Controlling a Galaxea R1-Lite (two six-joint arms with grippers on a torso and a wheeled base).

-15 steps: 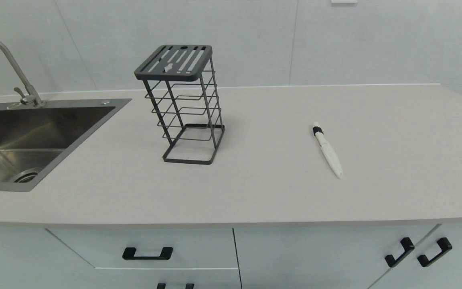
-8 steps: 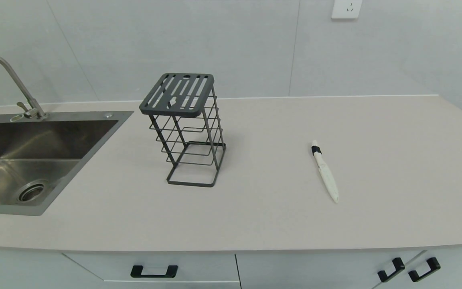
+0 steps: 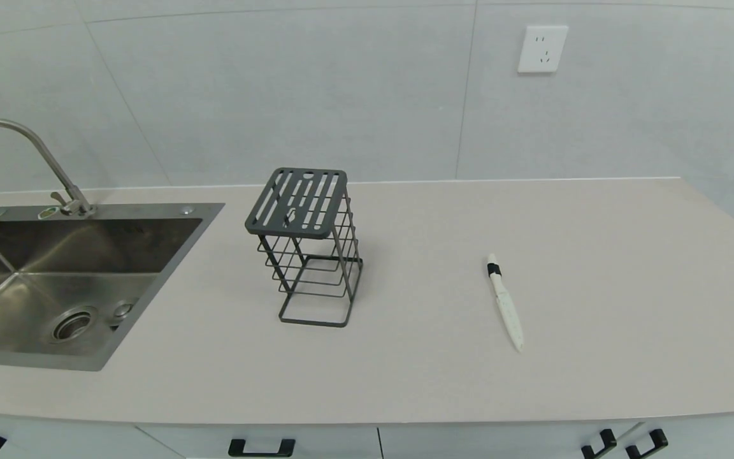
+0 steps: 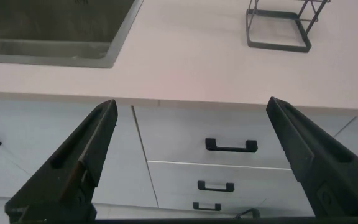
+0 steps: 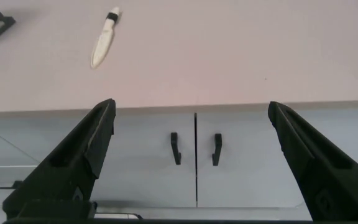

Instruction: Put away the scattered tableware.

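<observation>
A white sheathed knife with a black band (image 3: pixel 504 301) lies flat on the beige countertop (image 3: pixel 596 268), right of centre. A black wire rack with a slotted top (image 3: pixel 306 245) stands upright near the middle, empty. In the left wrist view my left gripper (image 4: pixel 191 106) hangs open in front of the drawers, below the counter edge, with the rack's base (image 4: pixel 278 34) ahead. The right gripper (image 5: pixel 191 107) is open too, low before the cabinet doors, and the knife (image 5: pixel 104 45) lies on the counter beyond it. Both grippers hold nothing.
A steel sink (image 3: pixel 96 213) with a curved tap (image 3: pixel 42 159) fills the counter's left end. A wall socket (image 3: pixel 541 48) sits on the tiled wall behind. Drawers with black handles (image 4: pixel 231 146) and cabinet doors (image 5: pixel 194 149) run under the counter.
The head camera has shifted, so the counter, rack and knife sit lower and smaller in the picture and the socket has come into view. The rack and knife themselves have not moved.
</observation>
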